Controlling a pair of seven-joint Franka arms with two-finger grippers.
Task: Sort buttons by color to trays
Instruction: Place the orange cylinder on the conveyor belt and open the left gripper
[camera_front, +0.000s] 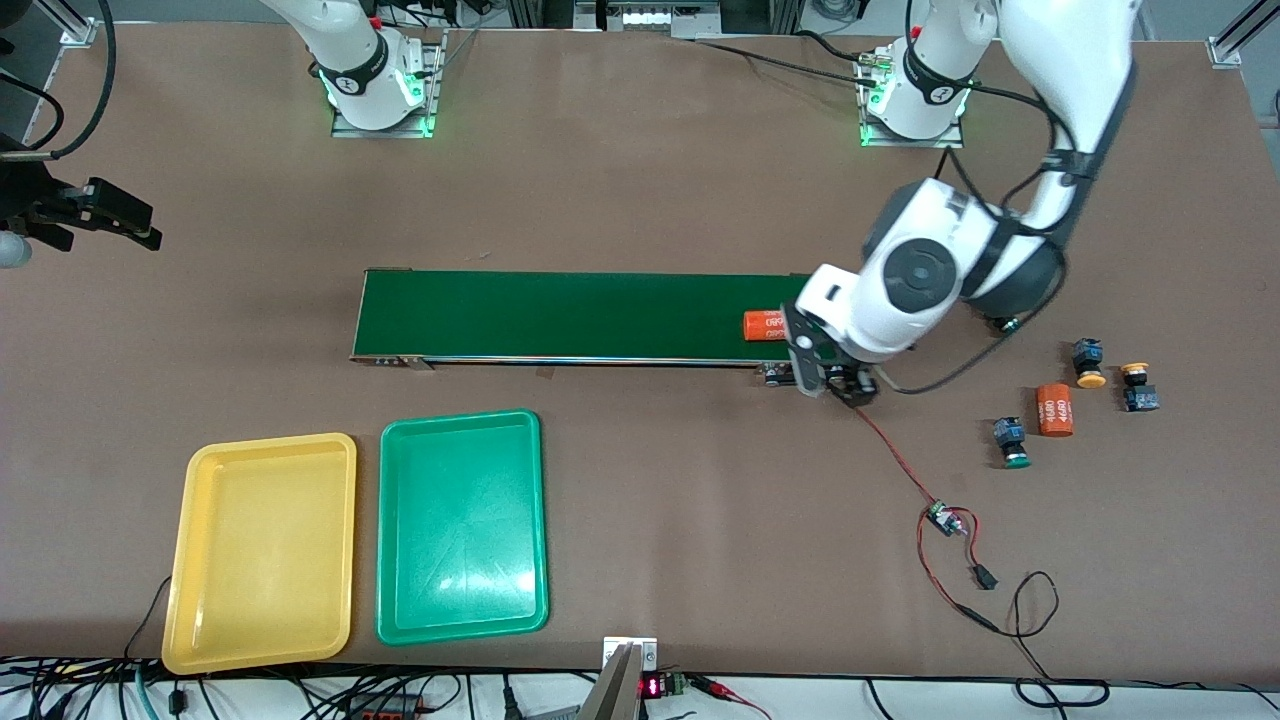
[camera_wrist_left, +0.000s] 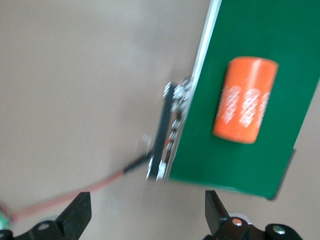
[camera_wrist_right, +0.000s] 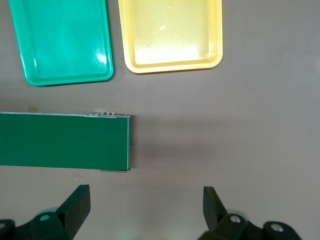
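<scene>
Three buttons lie on the table at the left arm's end: one green-capped (camera_front: 1011, 442) and two yellow-orange (camera_front: 1088, 363) (camera_front: 1138, 387). A small dark thing (camera_front: 1003, 322) shows partly under the left arm; I cannot tell what it is. The yellow tray (camera_front: 262, 550) (camera_wrist_right: 170, 32) and the green tray (camera_front: 462, 525) (camera_wrist_right: 65, 40) lie side by side, both empty, nearer the front camera than the belt. My left gripper (camera_front: 848, 390) (camera_wrist_left: 146, 205) is open and empty just off the belt's end. My right gripper (camera_front: 140, 228) (camera_wrist_right: 146, 197) is open and empty over bare table at the right arm's end, waiting.
The dark-green conveyor belt (camera_front: 580, 315) (camera_wrist_left: 260, 75) (camera_wrist_right: 65, 140) carries an orange cylinder (camera_front: 768, 325) (camera_wrist_left: 245, 100) near the left gripper. Another orange cylinder (camera_front: 1053, 410) lies among the buttons. A red wire runs from the belt's end to a small circuit board (camera_front: 942, 518).
</scene>
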